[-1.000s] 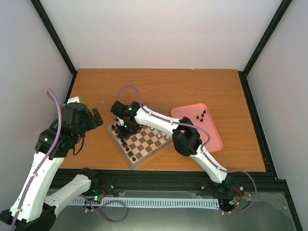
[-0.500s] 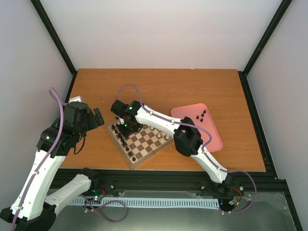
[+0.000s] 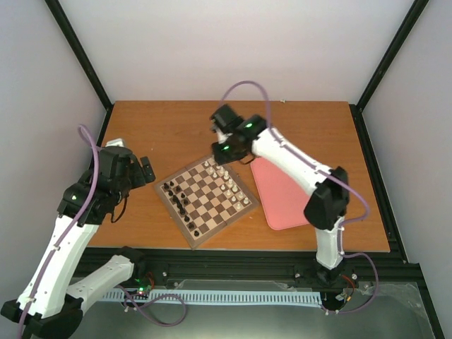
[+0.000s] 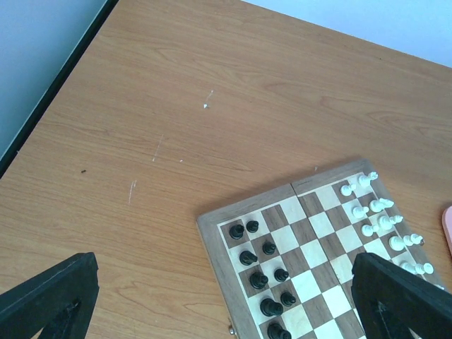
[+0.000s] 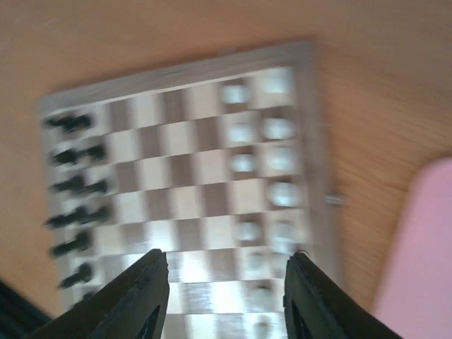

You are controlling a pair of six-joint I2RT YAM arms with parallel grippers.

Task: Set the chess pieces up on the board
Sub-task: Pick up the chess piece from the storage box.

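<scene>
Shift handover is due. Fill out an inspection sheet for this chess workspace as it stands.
Surface: wooden table, faint scratches.
Job's things: board lies skewed; black chess pieces in two rows along its left side; white chess pieces on the opposite side.
Clutter: pink tray right of the board, partly hidden by the right arm.
Grippers: left gripper open, empty; right gripper open, empty, view blurred.
Cables: purple cables, one looped over each arm.
Surroundings: white walls, black frame.

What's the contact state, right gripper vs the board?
Apart. Right wrist view: the right gripper, jaws open, hangs well above the board, nearly the whole board showing beneath it.
</scene>
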